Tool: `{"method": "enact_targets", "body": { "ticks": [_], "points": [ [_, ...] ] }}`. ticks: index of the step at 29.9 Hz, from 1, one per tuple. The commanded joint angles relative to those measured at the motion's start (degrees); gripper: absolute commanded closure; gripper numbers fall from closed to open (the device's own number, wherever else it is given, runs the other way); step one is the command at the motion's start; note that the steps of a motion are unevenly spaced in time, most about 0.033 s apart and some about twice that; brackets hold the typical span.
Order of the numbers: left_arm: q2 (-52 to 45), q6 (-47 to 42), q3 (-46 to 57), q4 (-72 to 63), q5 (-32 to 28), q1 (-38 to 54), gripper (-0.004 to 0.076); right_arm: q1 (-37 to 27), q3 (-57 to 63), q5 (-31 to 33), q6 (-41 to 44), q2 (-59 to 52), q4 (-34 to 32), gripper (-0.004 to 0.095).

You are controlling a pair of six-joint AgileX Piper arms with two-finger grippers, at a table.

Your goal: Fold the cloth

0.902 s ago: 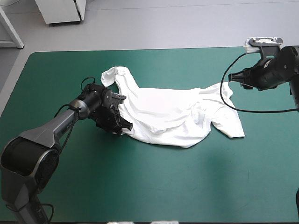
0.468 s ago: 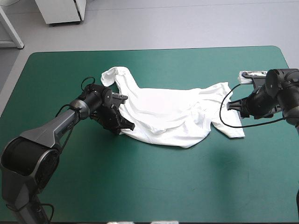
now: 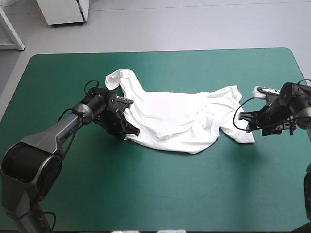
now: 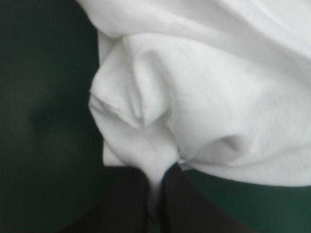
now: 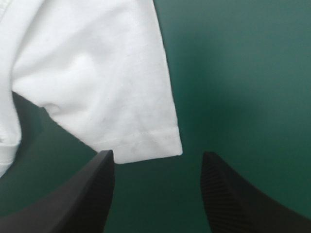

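White T-shirt (image 3: 175, 119) spread loosely on the table (image 3: 160, 194).
Left gripper (image 4: 155, 182) pinches its edge; right gripper (image 5: 158, 154), fingers (image 5: 73, 194) apart, faces the sleeve hem (image 5: 146, 145).

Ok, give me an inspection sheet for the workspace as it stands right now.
Surface: teal-green cover, flat, no marks seen.
Job's things: T-shirt spread loosely mid-table, rumpled, not yet folded.
Clutter: nothing seen.
Grippers: left gripper shut on the T-shirt's edge; right gripper open, low at the sleeve, whose hem lies just ahead of its fingers, not gripped.
Cables: nothing seen beyond the robot's own.
Surroundings: white cabinet and a white stand leg on the floor beyond the table's far-left edge.
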Motion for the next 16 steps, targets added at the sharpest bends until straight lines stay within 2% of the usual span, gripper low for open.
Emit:
{"method": "enact_targets", "body": {
  "ticks": [1, 12, 16],
  "points": [
    [-1.24, -0.02, -0.67, -1.41, -0.67, -0.12, 0.0733, -0.42, 1.35, -3.46, -0.65, -0.57, 1.29, 0.0394],
    [-1.24, -0.02, -0.67, -4.03, -0.78, -0.12, 0.0733, -0.21, 6.22, -10.20, -0.65, 1.09, 2.64, 0.0403],
    [-1.24, -0.02, -0.67, -4.03, -0.78, -0.12, 0.0733, 1.25, 6.22, -10.43, -0.55, 4.59, 3.22, 0.0509]
  ]
}}
